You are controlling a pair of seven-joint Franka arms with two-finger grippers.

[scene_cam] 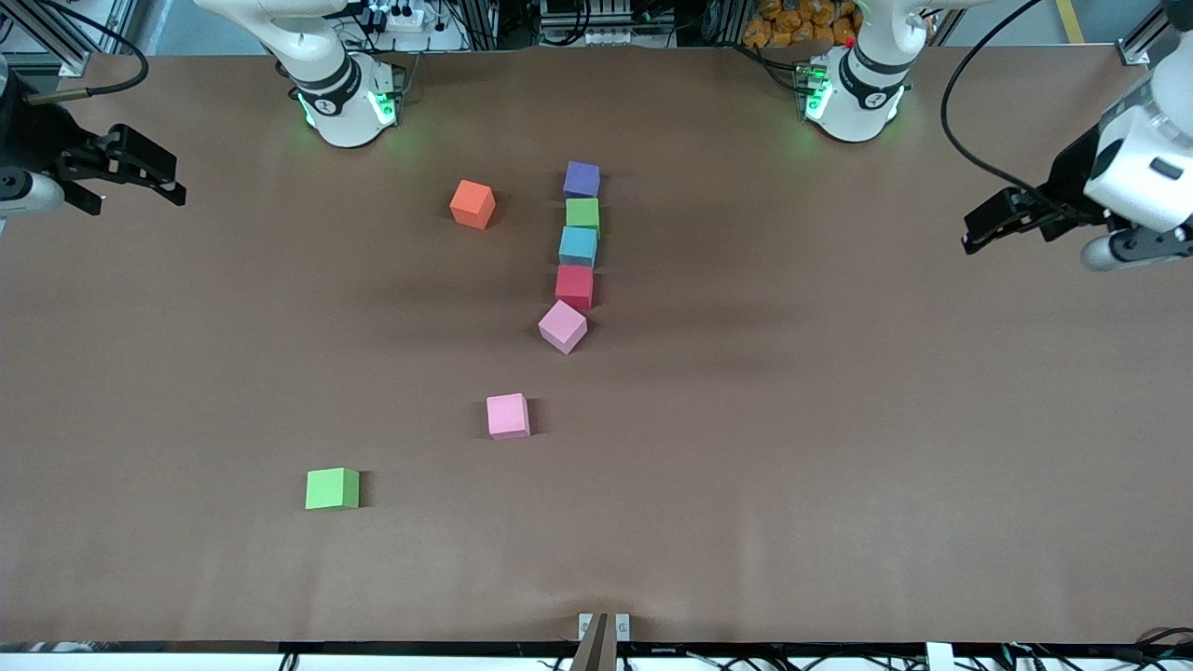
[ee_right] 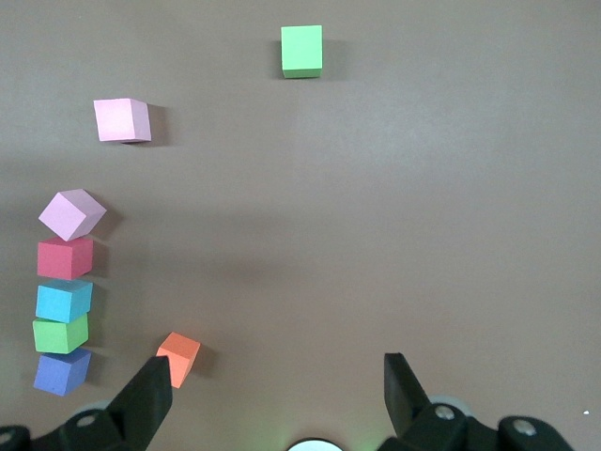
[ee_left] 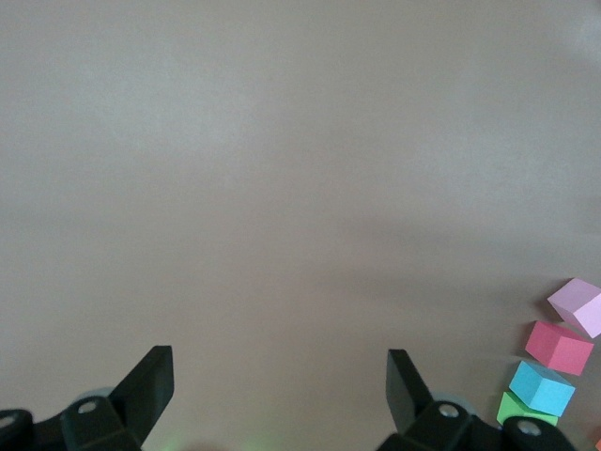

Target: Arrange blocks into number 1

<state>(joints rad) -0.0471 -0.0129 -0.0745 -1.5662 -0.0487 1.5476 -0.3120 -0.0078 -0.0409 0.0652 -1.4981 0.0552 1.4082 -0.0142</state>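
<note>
Small matte foam cubes [scene_cam: 579, 244] lined mid-table, well apart from spread left gripper [scene_cam: 990, 226] and spread right gripper [scene_cam: 140, 177] at table ends

Brown tabletop [scene_cam: 839, 419]. On it a column: purple block [scene_cam: 582, 178], green block [scene_cam: 583, 213], blue block [scene_cam: 578, 246], red block [scene_cam: 574, 285], rotated pink block [scene_cam: 562, 326], apparently touching in turn. Orange block [scene_cam: 473, 204] at purple's 8 o'clock. Second pink block [scene_cam: 508, 416] and second green block [scene_cam: 332, 488] lie separate at 7 o'clock.

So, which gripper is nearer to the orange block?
The right gripper: it waits open over the table's right-arm end, on the orange block's side of the column. The left gripper waits open over the left-arm end.
</note>
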